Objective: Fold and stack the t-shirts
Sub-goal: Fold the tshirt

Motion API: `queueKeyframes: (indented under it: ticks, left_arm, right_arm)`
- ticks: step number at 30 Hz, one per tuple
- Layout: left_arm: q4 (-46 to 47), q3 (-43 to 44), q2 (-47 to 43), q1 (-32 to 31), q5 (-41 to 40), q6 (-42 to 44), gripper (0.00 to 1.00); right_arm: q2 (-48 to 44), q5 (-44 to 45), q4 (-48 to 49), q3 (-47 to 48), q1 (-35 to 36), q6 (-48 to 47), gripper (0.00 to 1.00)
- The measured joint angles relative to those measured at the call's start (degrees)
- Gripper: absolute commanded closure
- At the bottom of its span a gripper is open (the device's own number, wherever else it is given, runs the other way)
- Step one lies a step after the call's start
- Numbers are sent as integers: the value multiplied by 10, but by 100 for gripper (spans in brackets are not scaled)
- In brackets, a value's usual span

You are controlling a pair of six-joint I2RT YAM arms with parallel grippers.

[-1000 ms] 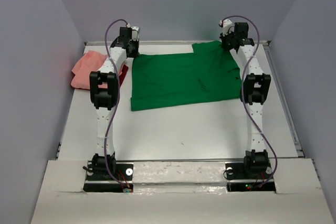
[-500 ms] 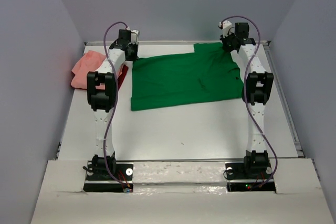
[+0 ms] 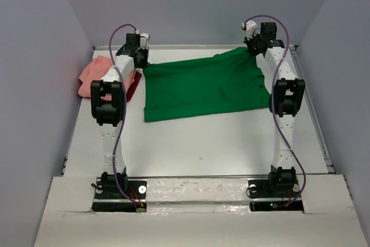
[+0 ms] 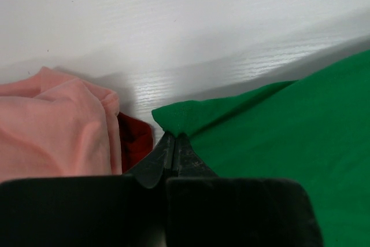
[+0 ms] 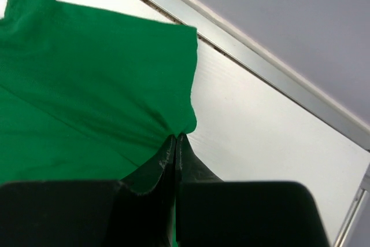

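A bright green t-shirt [image 3: 199, 88] lies spread on the white table, its far edge lifted between both grippers. My left gripper [image 3: 143, 62] is shut on its far left corner [image 4: 176, 121]; in the left wrist view the gripper [image 4: 175, 136] pinches the cloth peak. At the far right, my right gripper [image 3: 254, 50] is shut on the green t-shirt's edge [image 5: 179, 121], with the gripper [image 5: 176, 137] closed tight in the right wrist view. A salmon-pink t-shirt [image 3: 95, 74] lies crumpled at the far left [image 4: 55, 125], with dark red cloth [image 3: 134, 84] beside it [image 4: 134, 140].
The table's raised metal rim [image 3: 309, 108] runs along the right side and the back wall [image 5: 260, 62] stands close behind the right gripper. Bare white tabletop [image 3: 202, 143] lies between the green shirt and the arm bases.
Both grippers have risen and drawn the green t-shirt's far edge up off the table. The left arm has shifted a little left; the right sleeve has lifted.
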Motion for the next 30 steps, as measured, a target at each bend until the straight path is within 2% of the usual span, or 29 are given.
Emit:
queueKeyframes:
  ticks: [13, 30]
  left_arm:
    - [0, -3, -2, 0, 23, 11, 100]
    - [16, -66, -43, 0, 53, 29, 100]
  right_arm:
    - [-37, 18, 1, -42, 0, -26, 100]
    - [-70, 29, 0, -112, 0, -35, 100]
